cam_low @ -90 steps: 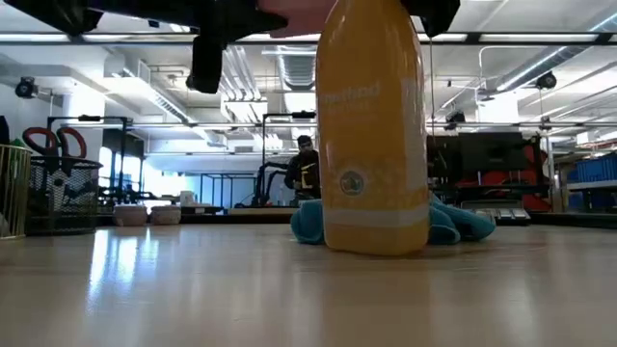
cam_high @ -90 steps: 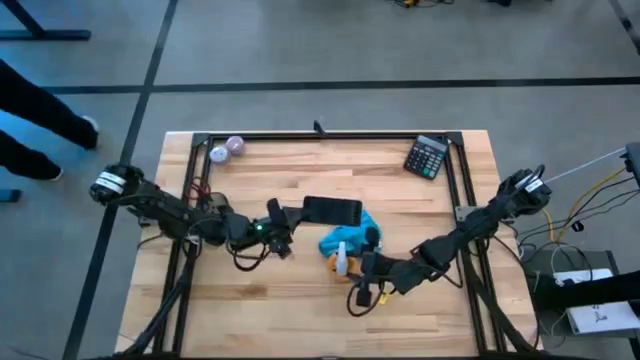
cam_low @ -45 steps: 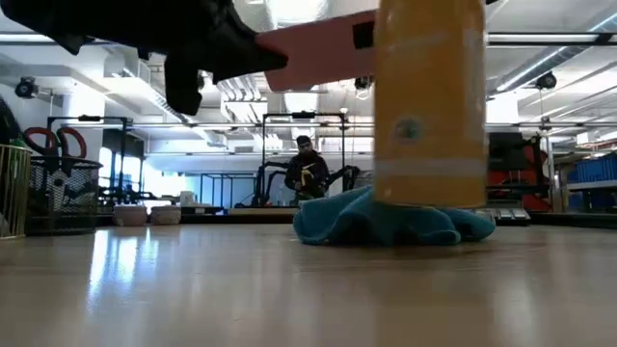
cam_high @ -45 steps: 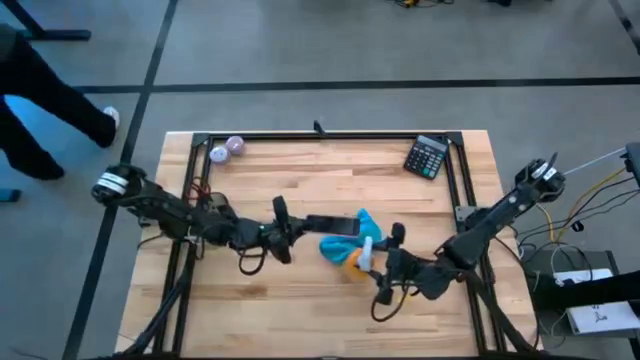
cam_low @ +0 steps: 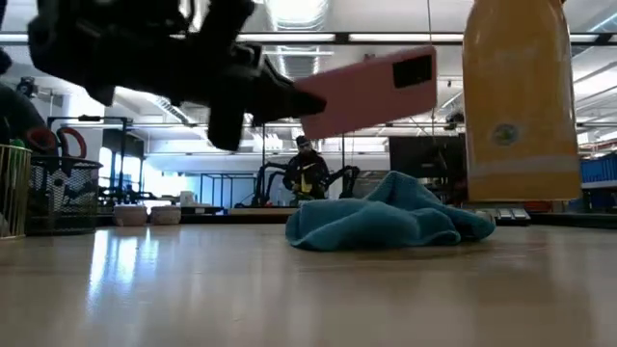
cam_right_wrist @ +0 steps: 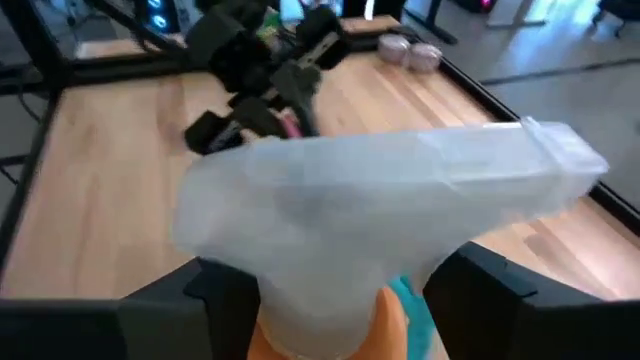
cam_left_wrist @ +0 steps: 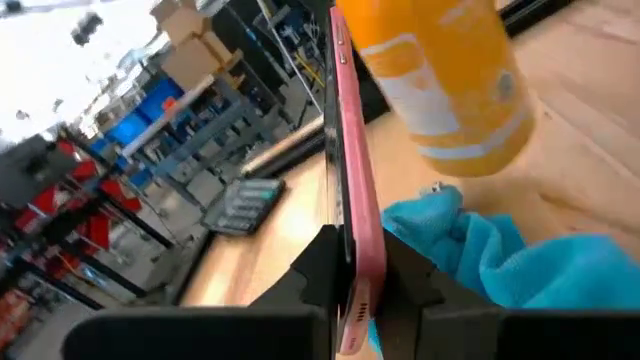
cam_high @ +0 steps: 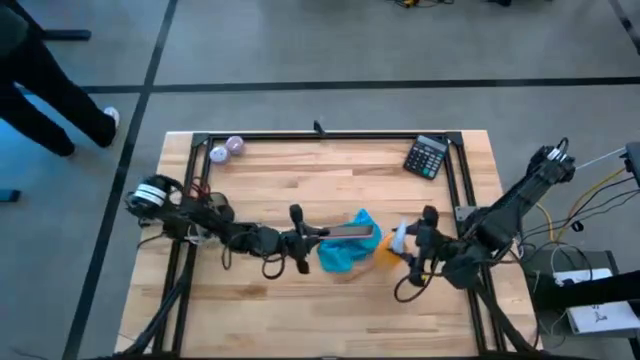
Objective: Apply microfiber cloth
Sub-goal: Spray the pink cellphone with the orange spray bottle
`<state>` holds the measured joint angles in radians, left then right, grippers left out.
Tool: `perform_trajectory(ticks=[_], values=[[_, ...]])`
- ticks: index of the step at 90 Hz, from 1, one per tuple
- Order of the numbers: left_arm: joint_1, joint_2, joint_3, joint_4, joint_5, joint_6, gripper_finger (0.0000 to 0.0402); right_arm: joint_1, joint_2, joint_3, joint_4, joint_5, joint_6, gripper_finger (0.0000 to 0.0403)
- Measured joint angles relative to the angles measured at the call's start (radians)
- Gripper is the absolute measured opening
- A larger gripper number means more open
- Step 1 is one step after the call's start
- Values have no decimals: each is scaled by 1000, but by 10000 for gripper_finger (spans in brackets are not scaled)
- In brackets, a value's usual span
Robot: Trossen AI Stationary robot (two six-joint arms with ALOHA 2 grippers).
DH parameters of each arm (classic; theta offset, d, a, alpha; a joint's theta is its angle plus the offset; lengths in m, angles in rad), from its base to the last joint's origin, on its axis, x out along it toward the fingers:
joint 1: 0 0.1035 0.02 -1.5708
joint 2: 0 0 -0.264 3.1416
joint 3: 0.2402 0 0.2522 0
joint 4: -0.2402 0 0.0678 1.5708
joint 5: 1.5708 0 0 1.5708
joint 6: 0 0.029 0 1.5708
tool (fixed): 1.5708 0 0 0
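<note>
The teal microfiber cloth (cam_high: 343,252) lies crumpled on the wooden table (cam_high: 300,310), near its middle; it also shows in the low view (cam_low: 386,220). Just over the cloth, my left gripper (cam_high: 303,238) is shut on a phone in a pink case (cam_low: 371,87). My right gripper (cam_high: 418,243) is shut on the orange spray bottle (cam_low: 521,106) with its white nozzle (cam_right_wrist: 390,215), right of the cloth. My left gripper pinches the phone's left end (cam_left_wrist: 352,250) between its two fingers, one on each flat face. The fingers come level from the table's left, along the phone. The phone stands on its long edge, lifted clear above the cloth (cam_left_wrist: 500,270). My right gripper grips the spray bottle just under its white spray head (cam_right_wrist: 385,320), one finger (cam_right_wrist: 220,300) on each side. The fingers come level from the table's right. The bottle hangs upright, its base (cam_low: 521,193) clear of the table.
A calculator (cam_high: 427,157) lies at the far right and two small pale balls (cam_high: 226,149) at the far left. A black frame rail (cam_high: 330,136) runs along the table's far edge. A person walks on the floor beyond the far left corner (cam_high: 40,80).
My right gripper has lifted the spray bottle off the table and carried it toward the right edge, uncovering the cloth. My left gripper has moved right and toward the near edge with the phone, turning it onto its edge above the cloth. The cloth has stayed on the table.
</note>
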<state>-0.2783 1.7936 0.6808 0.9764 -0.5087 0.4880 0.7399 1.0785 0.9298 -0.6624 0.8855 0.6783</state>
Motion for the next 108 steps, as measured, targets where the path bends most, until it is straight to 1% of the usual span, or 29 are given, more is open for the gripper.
perform_trajectory(ticks=[10, 18, 29, 37, 55, 67, 73, 77, 82, 99, 102, 108], values=[[-1, 79, 73, -20, 3, -107, 20, 0, -40, 0, -94, 1, 40, 216], [0, 115, 126, -109, -2, -175, 20, 0, -52, 0, -157, -3, 79, 219], [2, 142, 182, -279, -76, -199, 20, 0, -57, 0, -232, -22, 150, 233], [2, 153, 202, -327, -111, -208, 20, 0, -56, 0, -303, -25, 202, 247], [3, 186, 204, -340, -113, -86, 20, -1, -91, 0, -444, -20, 306, 289], [3, 213, 205, -347, -117, -17, 20, -1, -126, 10, -477, -20, 326, 314], [-1, 222, 206, -359, -141, 13, 20, -1, -141, 17, -476, -20, 325, 323], [-4, 223, 205, -367, -175, 28, 20, -1, -148, 20, -476, -20, 324, 328], [-11, 223, 201, -393, -242, 66, 20, -1, -149, 26, -477, -21, 324, 332], [-36, 219, 192, -422, -588, 305, 20, -1, -147, 69, -475, -21, 283, 338], [-41, 219, 192, -422, -612, 321, 20, -1, -148, 79, -474, -21, 271, 338], [-51, 219, 191, -422, -613, 323, 20, -1, -147, 97, -476, -21, 247, 339]])
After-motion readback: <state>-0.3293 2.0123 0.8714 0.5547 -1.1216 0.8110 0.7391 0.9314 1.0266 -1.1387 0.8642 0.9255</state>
